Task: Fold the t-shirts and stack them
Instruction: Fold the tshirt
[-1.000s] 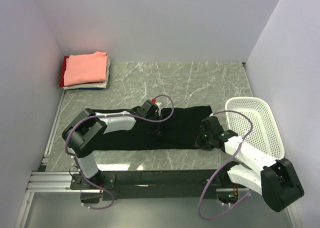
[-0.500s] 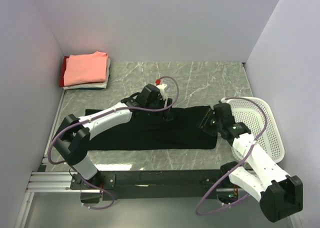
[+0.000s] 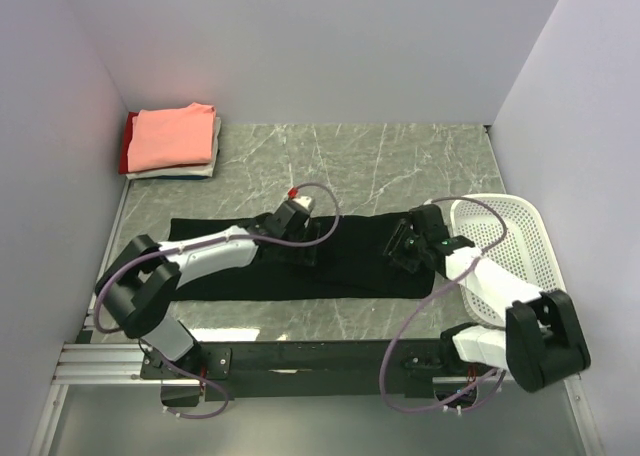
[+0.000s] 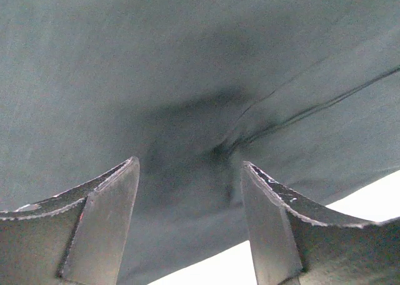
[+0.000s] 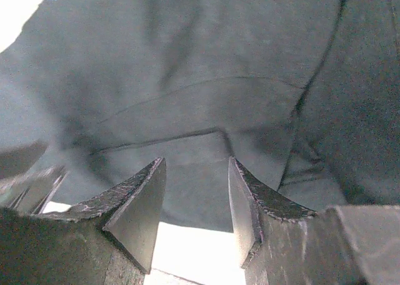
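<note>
The black t-shirt [image 3: 350,264] lies flat on the table [image 3: 400,166], near the front edge. It is folded into one long strip. The strip runs from side to side, from the left arm's side to the right arm's side.

Both arms reach down over it. The left gripper [image 3: 303,244] is low over the middle of the strip. Its two fingers [image 4: 106,222] stand apart, and there is only flat black cloth past them, with nothing pinched between. The right gripper [image 3: 398,248] is low over the right end of the strip, just beside the white basket [image 3: 505,201]. Its fingers are apart too and hold nothing.

The pile of folded t-shirts [image 3: 172,141] sits in the far left corner, with a pink one on top. It is well apart from the black shirt.

I think the strip now needs folding end to end, to make it short. The right end is right under the right gripper, so that arm is best for it. The left end is well away from the left gripper, which would have to move back along the strip. The pile is on the left arm's side.
</note>
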Available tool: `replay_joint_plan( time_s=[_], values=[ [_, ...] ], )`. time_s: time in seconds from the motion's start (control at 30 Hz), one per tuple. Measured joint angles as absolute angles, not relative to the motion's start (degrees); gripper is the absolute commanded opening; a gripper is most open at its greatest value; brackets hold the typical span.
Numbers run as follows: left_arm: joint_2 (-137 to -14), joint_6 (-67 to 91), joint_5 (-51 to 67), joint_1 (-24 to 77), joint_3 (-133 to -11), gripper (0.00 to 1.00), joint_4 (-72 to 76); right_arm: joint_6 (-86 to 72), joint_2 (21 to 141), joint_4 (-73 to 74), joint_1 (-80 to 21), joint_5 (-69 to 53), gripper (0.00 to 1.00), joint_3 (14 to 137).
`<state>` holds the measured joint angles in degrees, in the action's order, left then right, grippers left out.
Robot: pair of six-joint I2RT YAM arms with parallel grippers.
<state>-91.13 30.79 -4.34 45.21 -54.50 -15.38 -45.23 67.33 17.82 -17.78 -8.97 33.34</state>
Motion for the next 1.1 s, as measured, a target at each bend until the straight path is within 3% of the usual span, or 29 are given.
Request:
replay_joint_plan(
  time_s=[0.27, 0.5, 0.87, 1.1],
  values=[
    [-83.1, 34.1, -7.3, 45.2, -47.7, 0.71, -15.0, -48.1, 80.5, 12.6, -17.8, -5.2, 0.51, 36.2],
    [-80.4, 35.4, -6.9, 41.9, -47.7, 0.7, -13.6, -46.0, 95.3, 13.7, -14.4, -5.3, 0.5, 51.2],
    [-80.6, 37.6, -5.1, 36.8, -49.8, 0.67, -17.1, -40.9, 123.6, 28.2, -10.8, -5.6, 0.48, 94.6],
    [-81.1, 37.1, -7.1, 35.4, -50.3, 0.48, -22.5, -39.1, 137.6, 34.3, -9.5, -8.5, 0.47, 116.9]
  ],
)
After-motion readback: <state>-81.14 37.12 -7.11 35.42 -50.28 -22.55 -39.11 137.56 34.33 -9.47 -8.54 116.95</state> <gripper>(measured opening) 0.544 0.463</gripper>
